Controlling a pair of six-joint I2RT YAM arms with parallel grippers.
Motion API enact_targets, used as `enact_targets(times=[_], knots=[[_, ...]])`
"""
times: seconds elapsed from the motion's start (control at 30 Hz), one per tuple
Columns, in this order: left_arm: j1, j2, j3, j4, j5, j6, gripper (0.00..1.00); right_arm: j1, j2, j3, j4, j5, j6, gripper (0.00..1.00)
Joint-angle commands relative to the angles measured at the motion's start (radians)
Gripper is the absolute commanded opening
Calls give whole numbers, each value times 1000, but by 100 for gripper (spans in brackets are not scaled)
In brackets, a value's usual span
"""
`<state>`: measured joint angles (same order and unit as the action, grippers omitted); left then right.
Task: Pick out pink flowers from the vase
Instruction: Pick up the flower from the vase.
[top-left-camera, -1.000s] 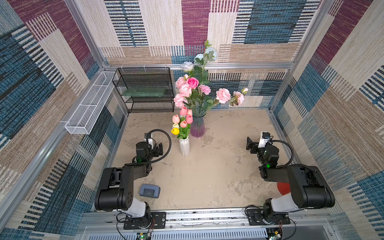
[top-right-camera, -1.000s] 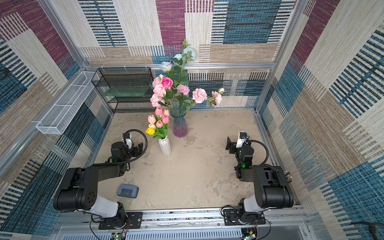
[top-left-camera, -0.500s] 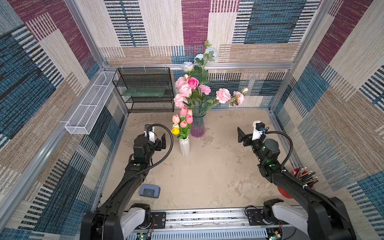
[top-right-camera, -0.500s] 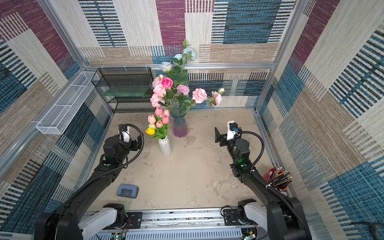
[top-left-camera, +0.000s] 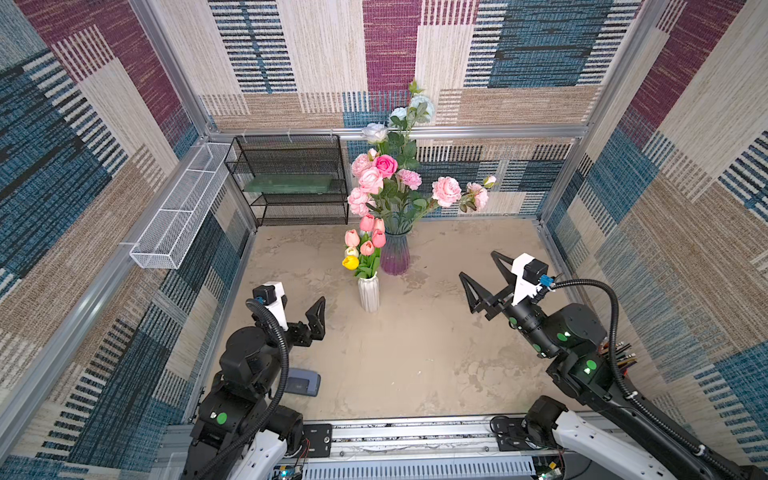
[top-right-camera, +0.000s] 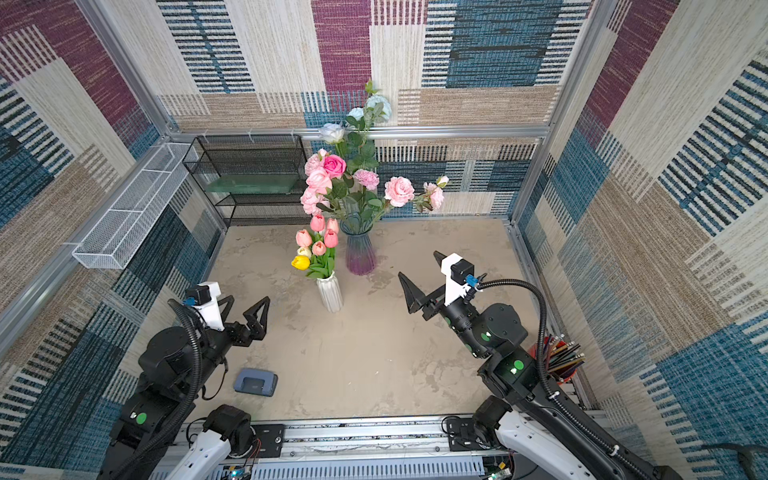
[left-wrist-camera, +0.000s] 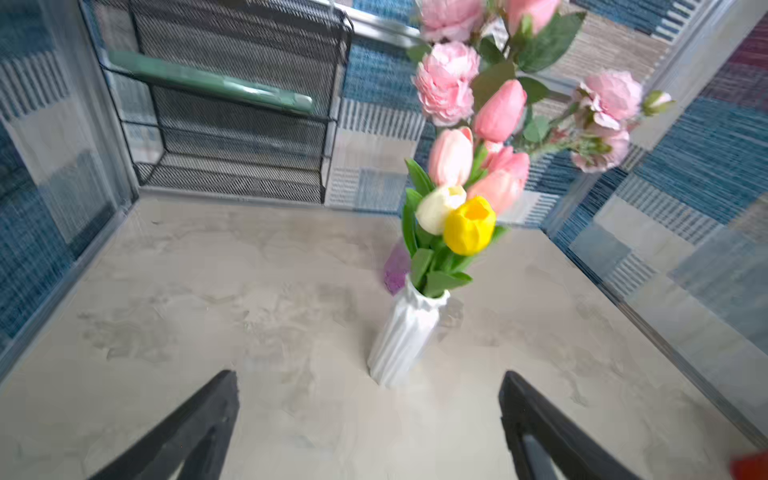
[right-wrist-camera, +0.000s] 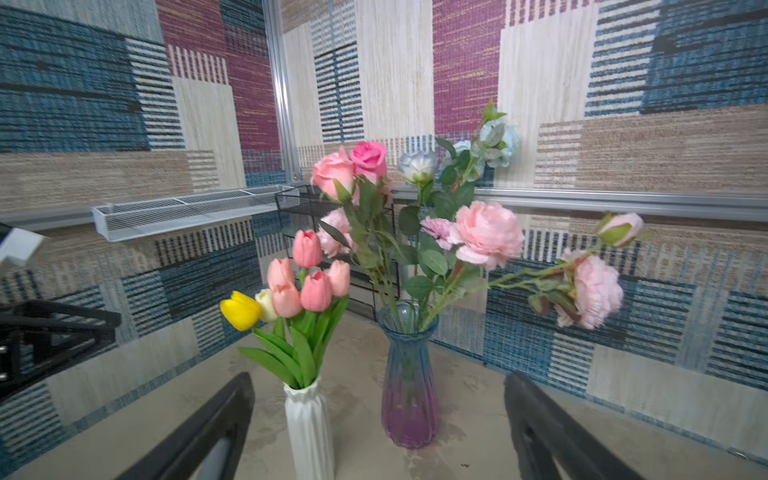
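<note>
**Both end effectors wide and empty; pink flowers in their vases**

The left end effector (top-right-camera: 244, 311) hung above the left part of the desk (top-left-camera: 415, 353), its jaws spread wide and holding nothing, pointed toward the white vase (top-left-camera: 369, 293). The right end effector (top-left-camera: 479, 266), likewise wide apart and empty, was raised over the right part of the desk, facing both vases. Neither touched a stem.

Between them, toward the middle of the desk, the white vase stood upright with pink tulips (top-left-camera: 368, 237), one yellow tulip (top-left-camera: 350, 262) and one cream tulip (top-left-camera: 351, 252). Just behind it, nearer the far edge, the glass vase (top-left-camera: 395, 257) held the pink flowers (top-left-camera: 372, 180) together with pale blue roses (top-left-camera: 422, 104). One pink stem leaned out toward the right.

A black wire rack (top-left-camera: 291, 178) filled the far left corner. A small grey case (top-right-camera: 254, 381) lay by the near left corner, and a cup of pencils (top-right-camera: 559, 361) stood at the right edge.
</note>
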<state>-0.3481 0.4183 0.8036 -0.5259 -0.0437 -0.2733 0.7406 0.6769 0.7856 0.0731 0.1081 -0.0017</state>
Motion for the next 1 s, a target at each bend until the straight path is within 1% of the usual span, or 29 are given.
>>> enact_targets(times=[0.0,0.03,0.1,0.13,0.17,0.2,0.23,0.33,0.4,0.43,0.5,0.57,0.6,0.63,0.67,0.73,0.8,0.9,0.97], knots=[[0,53,99,-291,139,-95,99,31,40,110,-252,80,87,95],[0,72,126,-348,125,-151,99,31,51,143,-295,102,118,95],[0,114,187,-450,149,-183,99,29,59,180,-365,168,192,95],[0,129,205,-481,125,-201,99,27,53,191,-416,216,260,95],[0,132,199,-495,70,-253,99,21,38,190,-427,255,303,95],[0,125,176,-484,41,-303,100,13,7,175,-424,266,334,95],[0,119,158,-460,63,-303,100,3,-32,138,-391,258,330,95],[0,126,127,-431,165,-315,100,-11,-138,27,-286,150,208,95],[0,130,107,-431,221,-296,100,-12,-170,-14,-268,132,195,95],[0,125,90,-435,238,-293,100,-14,-169,-27,-270,103,175,95],[-2,102,55,-424,279,-300,98,-14,-133,-36,-281,76,163,95],[-3,77,33,-376,350,-287,95,-13,-80,-34,-284,25,148,95],[-3,79,32,-361,362,-278,93,-13,-53,-42,-256,-10,129,98],[-3,90,39,-361,356,-265,91,-12,-34,-52,-219,-40,111,99],[-3,106,46,-360,351,-247,90,-10,-19,-65,-176,-56,95,97],[-3,146,58,-364,330,-230,87,-7,14,-103,-65,-53,56,96],[-3,185,72,-363,317,-220,99,-11,62,-119,15,-3,68,94],[-3,223,90,-361,265,-202,100,-37,166,-64,26,48,140,98],[-3,228,105,-350,229,-171,100,-65,234,-21,22,55,234,100]])
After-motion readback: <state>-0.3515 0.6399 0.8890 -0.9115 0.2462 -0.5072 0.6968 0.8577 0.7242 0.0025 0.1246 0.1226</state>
